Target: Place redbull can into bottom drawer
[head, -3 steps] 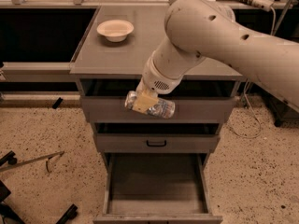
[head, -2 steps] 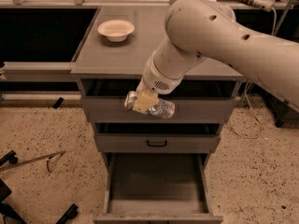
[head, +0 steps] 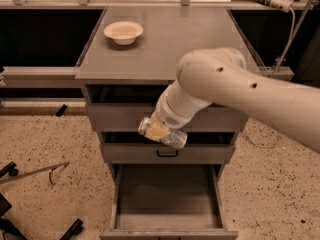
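Camera view looks down on a grey cabinet whose worktop (head: 180,44) carries only a cream bowl (head: 123,32) at its far left corner. The arm reaches in from the right, and its gripper (head: 159,130) hangs in front of the cabinet, level with the gap between the top drawer (head: 125,118) and the middle drawer (head: 200,154). Its fingers (head: 157,131) pinch the redbull can (head: 176,139) around the middle, so the can lies on its side with one end showing at each side of the grip and tilts slightly down to the right. The can is in the air, above the bottom drawer (head: 167,194), which is pulled fully out toward the near side with its plain interior exposed. Holding the can crosswise at mid-length looks like a way to keep it balanced and to let it go down flat into the wide box. Judging by this, the carry is nearly done; what remains is to lower the can past the middle drawer's black handle (head: 166,153) and release it inside.
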You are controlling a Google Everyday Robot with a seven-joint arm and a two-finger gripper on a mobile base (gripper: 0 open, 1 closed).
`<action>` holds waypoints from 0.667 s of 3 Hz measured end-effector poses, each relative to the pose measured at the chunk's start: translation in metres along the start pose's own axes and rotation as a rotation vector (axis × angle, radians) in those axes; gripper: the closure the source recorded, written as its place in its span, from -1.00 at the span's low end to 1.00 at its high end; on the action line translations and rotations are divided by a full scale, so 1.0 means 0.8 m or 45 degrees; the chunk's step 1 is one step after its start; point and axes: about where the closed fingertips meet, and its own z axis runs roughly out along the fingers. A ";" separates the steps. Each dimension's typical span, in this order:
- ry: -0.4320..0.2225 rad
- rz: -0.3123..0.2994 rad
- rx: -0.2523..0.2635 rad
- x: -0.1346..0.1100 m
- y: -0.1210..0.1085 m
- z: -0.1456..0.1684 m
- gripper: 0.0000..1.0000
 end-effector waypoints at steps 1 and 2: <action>0.037 0.101 -0.011 0.058 0.035 0.091 1.00; 0.061 0.190 -0.052 0.121 0.085 0.185 1.00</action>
